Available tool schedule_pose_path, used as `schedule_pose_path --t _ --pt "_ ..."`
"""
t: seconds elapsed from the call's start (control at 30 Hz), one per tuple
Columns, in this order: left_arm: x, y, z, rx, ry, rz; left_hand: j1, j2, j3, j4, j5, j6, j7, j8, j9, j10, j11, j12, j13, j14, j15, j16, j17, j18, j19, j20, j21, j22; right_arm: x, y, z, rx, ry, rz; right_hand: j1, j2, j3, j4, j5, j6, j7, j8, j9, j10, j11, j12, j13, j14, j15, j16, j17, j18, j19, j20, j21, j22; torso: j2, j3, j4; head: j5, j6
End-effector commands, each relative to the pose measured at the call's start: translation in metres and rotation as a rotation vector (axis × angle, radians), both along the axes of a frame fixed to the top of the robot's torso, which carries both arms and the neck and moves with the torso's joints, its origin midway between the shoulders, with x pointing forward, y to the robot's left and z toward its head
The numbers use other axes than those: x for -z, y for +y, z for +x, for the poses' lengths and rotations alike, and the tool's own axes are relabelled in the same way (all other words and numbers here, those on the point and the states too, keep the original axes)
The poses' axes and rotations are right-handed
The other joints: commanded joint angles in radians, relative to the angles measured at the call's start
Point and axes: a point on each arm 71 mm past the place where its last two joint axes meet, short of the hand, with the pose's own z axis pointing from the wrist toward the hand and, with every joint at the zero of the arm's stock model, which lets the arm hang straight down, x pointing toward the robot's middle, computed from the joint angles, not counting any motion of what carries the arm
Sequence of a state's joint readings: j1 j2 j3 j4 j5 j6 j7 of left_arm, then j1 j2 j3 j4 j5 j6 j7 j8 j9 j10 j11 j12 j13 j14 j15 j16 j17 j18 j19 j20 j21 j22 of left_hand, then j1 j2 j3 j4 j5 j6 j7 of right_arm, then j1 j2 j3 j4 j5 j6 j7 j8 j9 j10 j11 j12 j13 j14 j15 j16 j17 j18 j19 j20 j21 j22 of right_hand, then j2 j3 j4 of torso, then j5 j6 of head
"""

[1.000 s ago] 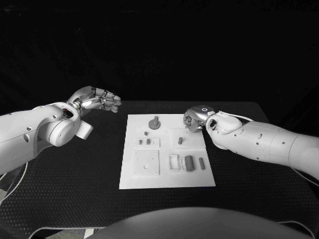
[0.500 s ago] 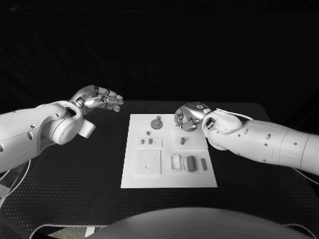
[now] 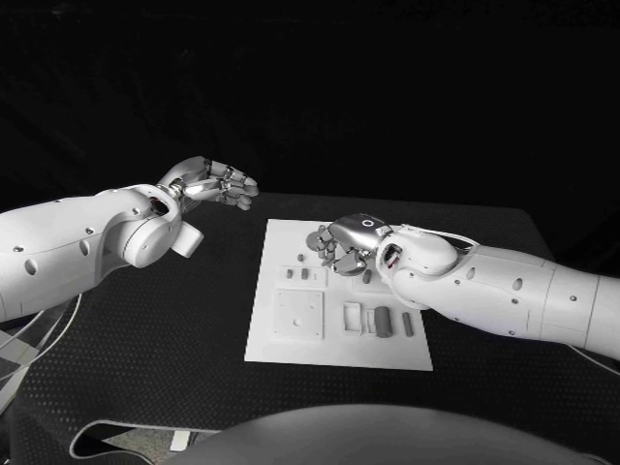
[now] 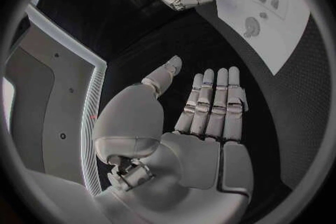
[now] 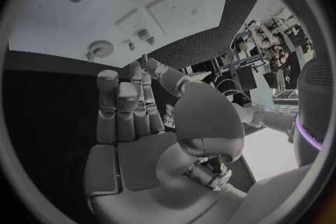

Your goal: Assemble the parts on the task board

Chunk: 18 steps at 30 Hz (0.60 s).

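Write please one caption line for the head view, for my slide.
Right hand hovers over the far end of the white task board; left hand is raised beside it, empty.

The right hand hides the parts at the task board's far end.

No readable text, labels or numbers anywhere.

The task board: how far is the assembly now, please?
Little looks done: grey parts lie loose on the task board. In hand: most likely a small part; the right hand holds it over the board's far end, and the left hand is raised beside the board, holding nothing. Picking and fitting the parts is left.
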State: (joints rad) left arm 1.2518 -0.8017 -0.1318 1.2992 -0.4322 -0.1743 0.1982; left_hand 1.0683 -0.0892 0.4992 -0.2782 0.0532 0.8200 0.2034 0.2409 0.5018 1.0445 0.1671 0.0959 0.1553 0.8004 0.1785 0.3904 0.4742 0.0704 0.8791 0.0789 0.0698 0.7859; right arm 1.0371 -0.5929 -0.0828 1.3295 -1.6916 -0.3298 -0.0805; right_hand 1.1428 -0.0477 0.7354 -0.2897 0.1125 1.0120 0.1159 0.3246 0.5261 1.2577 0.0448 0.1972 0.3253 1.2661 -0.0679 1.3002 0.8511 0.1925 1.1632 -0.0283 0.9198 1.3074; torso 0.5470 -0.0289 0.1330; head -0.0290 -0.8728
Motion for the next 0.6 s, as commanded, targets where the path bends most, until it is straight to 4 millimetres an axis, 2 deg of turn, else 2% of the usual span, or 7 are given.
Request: schedule_pose_path --t 0.03,0.13,0.3,0.47,0.6 --pt "-0.002 -0.001 0.0 -0.002 -0.012 0.0 0.005 -0.003 0.003 -0.001 0.004 -0.009 0.0 0.006 -0.002 0.01 0.001 -0.006 -0.001 -0.003 0.001 -0.004 0.001 0.011 -0.006 0.001 0.003 -0.002 0.004 0.007 -0.006 -0.046 0.008 -0.062 0.005 0.0 0.008 0.0 0.002 0.005 0.003 0.001 0.001 0.059 -0.011 0.003 0.001 -0.002 -0.008 -0.005 0.001 0.069 0.002 -0.002 0.005 0.016 0.0 -0.0002 0.0008 0.016 0.0" --pt "-0.003 -0.001 0.001 -0.004 -0.015 0.0 0.006 -0.003 0.004 -0.001 0.004 -0.009 0.0 0.006 -0.002 0.01 0.001 -0.006 -0.002 -0.002 0.001 -0.004 0.001 0.011 -0.006 0.001 0.003 -0.002 0.007 0.013 -0.009 -0.065 0.006 -0.076 0.005 0.0 0.008 -0.001 0.002 0.005 0.003 0.001 0.001 0.059 -0.011 0.003 0.001 -0.002 -0.008 -0.005 0.001 0.069 0.002 -0.002 0.005 0.016 0.0 0.0007 -0.0008 0.03 0.0" --pt "-0.004 -0.004 0.002 0.002 -0.017 -0.002 0.006 -0.003 0.004 -0.001 0.004 -0.009 0.0 0.007 -0.002 0.01 0.001 -0.006 -0.002 -0.002 0.001 -0.005 0.002 0.011 -0.006 0.001 0.003 -0.002 0.016 0.024 -0.012 -0.091 0.008 -0.098 0.004 0.0 0.008 -0.001 0.002 0.005 0.003 0.001 0.001 0.059 -0.011 0.002 0.001 -0.003 -0.008 -0.006 0.001 0.069 0.002 -0.002 0.005 0.016 0.001 0.0014 -0.0007 0.032 0.0" --pt "-0.004 -0.007 0.002 0.007 -0.017 -0.003 0.006 -0.003 0.004 -0.001 0.004 -0.009 0.0 0.007 -0.002 0.01 0.001 -0.006 -0.002 -0.002 0.001 -0.005 0.002 0.011 -0.006 0.001 0.003 -0.002 0.029 0.03 -0.02 -0.111 0.023 -0.119 0.004 0.001 0.008 -0.001 0.002 0.005 0.003 0.001 0.001 0.059 -0.011 0.002 0.001 -0.003 -0.008 -0.006 0.001 0.069 0.002 -0.002 0.005 0.016 0.001 0.0026 0.0037 0.036 0.0" --pt "-0.004 -0.006 0.002 0.004 -0.017 -0.002 0.006 -0.002 0.004 -0.001 0.004 -0.009 0.0 0.007 -0.002 0.01 0.001 -0.006 -0.002 -0.002 0.001 -0.005 0.002 0.011 -0.006 0.001 0.003 -0.002 0.032 0.031 -0.021 -0.115 0.028 -0.126 0.004 0.001 0.009 -0.001 0.002 0.005 0.003 0.001 0.001 0.059 -0.011 0.002 0.001 -0.003 -0.008 -0.006 0.001 0.069 0.002 -0.002 0.005 0.016 0.001 0.0025 0.0028 0.043 0.0"
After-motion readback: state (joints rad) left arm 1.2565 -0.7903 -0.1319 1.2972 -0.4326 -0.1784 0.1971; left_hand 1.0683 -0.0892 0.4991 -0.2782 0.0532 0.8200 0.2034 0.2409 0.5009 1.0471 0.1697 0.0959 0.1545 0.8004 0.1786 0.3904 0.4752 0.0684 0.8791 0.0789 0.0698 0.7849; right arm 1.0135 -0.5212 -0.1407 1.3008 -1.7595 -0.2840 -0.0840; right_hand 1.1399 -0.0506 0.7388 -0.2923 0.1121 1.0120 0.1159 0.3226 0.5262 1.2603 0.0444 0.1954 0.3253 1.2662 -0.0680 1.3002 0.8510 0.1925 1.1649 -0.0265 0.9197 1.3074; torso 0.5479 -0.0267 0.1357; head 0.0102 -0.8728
